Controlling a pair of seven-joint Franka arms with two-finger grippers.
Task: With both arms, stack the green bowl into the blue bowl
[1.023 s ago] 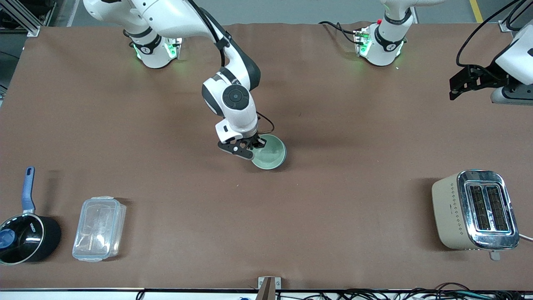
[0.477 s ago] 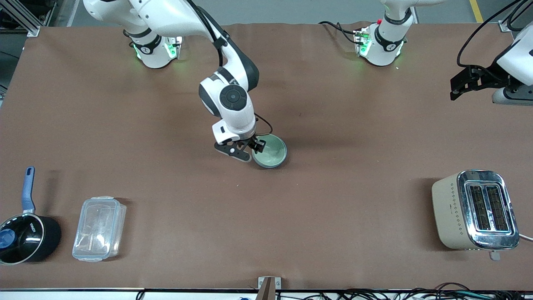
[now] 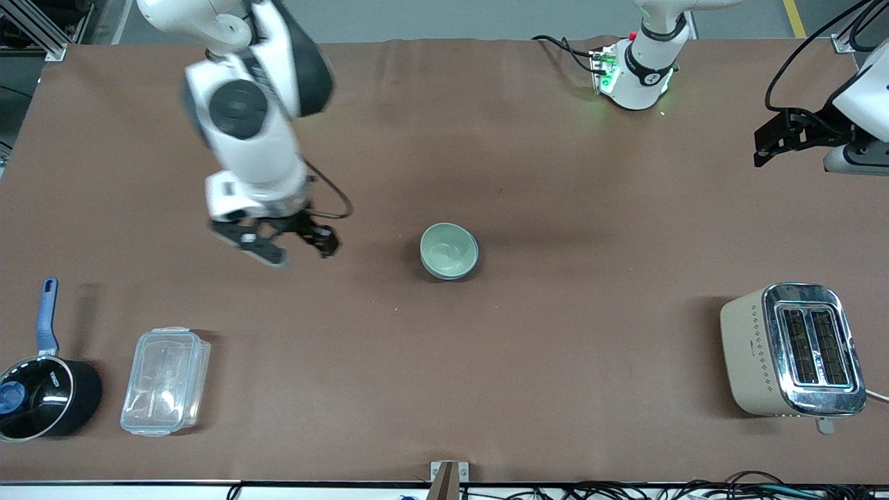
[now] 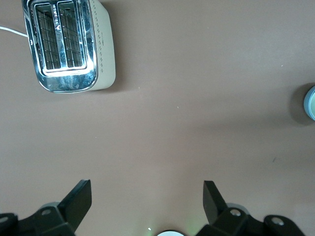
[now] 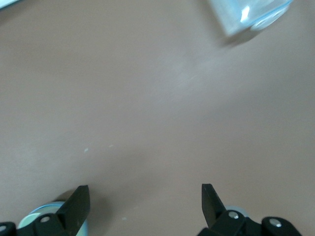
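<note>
The pale mint-green bowl (image 3: 449,248) sits upright at the table's middle, nested in the blue bowl, of which only a dark blue rim strip (image 3: 439,275) shows. Nothing holds either bowl. My right gripper (image 3: 292,248) is open and empty, up in the air over bare table toward the right arm's end from the bowls; its wrist view shows spread fingers (image 5: 143,199) over brown cloth. My left gripper (image 3: 762,147) waits open and empty in the air at the left arm's end of the table (image 4: 146,196). The bowls show at the edge of the left wrist view (image 4: 310,102).
A cream and chrome toaster (image 3: 792,351) (image 4: 69,44) stands toward the left arm's end, near the front camera. A clear plastic box (image 3: 165,380) (image 5: 251,14) and a black saucepan with a blue handle (image 3: 43,389) stand at the right arm's end.
My right gripper let go of the green bowl's rim, opened, rose and swung away toward the right arm's end. The green bowl settled level in the blue bowl. The left arm barely moved.
</note>
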